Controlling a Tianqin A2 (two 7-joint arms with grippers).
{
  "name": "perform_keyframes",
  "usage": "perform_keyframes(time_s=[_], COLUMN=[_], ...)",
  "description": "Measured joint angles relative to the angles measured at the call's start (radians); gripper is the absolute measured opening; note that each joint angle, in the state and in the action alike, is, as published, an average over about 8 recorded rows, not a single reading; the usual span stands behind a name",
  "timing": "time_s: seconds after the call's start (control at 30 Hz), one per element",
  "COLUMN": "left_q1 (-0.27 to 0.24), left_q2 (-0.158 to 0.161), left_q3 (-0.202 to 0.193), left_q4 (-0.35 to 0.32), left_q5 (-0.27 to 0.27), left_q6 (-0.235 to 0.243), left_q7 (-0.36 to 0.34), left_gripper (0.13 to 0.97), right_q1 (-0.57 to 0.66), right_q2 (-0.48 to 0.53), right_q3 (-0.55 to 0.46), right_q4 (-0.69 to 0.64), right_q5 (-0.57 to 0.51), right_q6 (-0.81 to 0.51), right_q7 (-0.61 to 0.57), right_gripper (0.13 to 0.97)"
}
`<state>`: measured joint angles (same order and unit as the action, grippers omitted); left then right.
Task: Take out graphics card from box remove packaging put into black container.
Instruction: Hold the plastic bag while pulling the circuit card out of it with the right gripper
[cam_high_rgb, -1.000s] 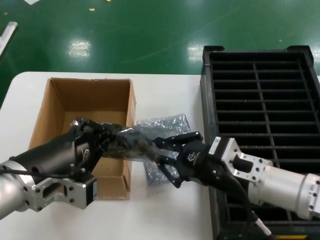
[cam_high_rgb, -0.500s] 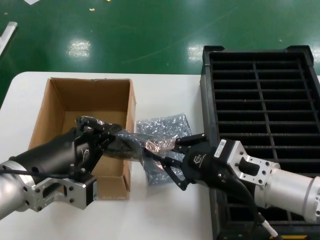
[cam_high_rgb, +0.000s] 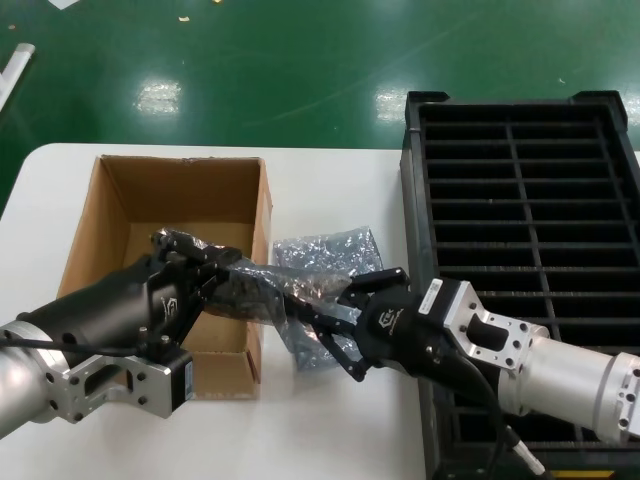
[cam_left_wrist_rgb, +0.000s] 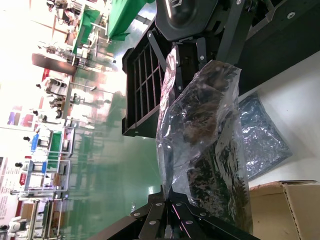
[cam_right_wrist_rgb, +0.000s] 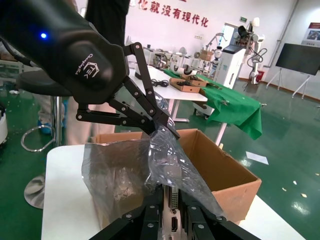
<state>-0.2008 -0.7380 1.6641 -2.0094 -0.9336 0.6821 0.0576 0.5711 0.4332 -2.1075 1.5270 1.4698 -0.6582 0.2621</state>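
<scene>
- Graphics card (cam_right_wrist_rgb: 171, 207): mostly inside its bag, the metal port end showing, held above the table between the box and the crate.
- Bag (cam_high_rgb: 262, 288): crinkly, see-through, stretched around the card.
- Cardboard box (cam_high_rgb: 118, 219): open.
- Black slotted crate (cam_high_rgb: 520, 220): well to the right.

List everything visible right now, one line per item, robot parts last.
cardboard box: 1, brown, open, on the table's left.
bagged graphics card: 1, dark board in a clear-silver antistatic bag, held between both end effectors by the box's right wall.
empty antistatic bag: 1, silver-grey, on the table between box and crate.
slotted crate: 1, black, right.
table: 1, white.
left end effector: black, shut on the bag.
right end effector: black, shut on the card's metal port end.
</scene>
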Motion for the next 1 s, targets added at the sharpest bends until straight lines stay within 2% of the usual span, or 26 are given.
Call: perform_keyframes(time_s=[0.17,0.43,0.77,1.0], left_q1=[0.000,0.000,0.000,0.000], left_q2=[0.000,0.000,0.000,0.000], left_q3=[0.000,0.000,0.000,0.000], left_q4=[0.000,0.000,0.000,0.000], left_q5=[0.000,0.000,0.000,0.000], left_q6=[0.000,0.000,0.000,0.000], left_q7=[0.000,0.000,0.000,0.000], left_gripper=[0.138,0.138,0.138,0.138], right_q1=[-0.001,0.000,0.002,0.003], right_q2=[-0.009,-0.021,-0.032,-0.035], right_q3=[0.007,0.021,0.034,0.037], right_q4=[-0.006,-0.020,-0.038,-0.041], right_q5=[0.000,0.007,0.009,0.008], right_q6=[-0.003,-0.004,0.003,0.001], right_q7=[-0.006,-0.018,-0.026,-0.030], right_gripper=[0.185,0.257,0.249,0.192])
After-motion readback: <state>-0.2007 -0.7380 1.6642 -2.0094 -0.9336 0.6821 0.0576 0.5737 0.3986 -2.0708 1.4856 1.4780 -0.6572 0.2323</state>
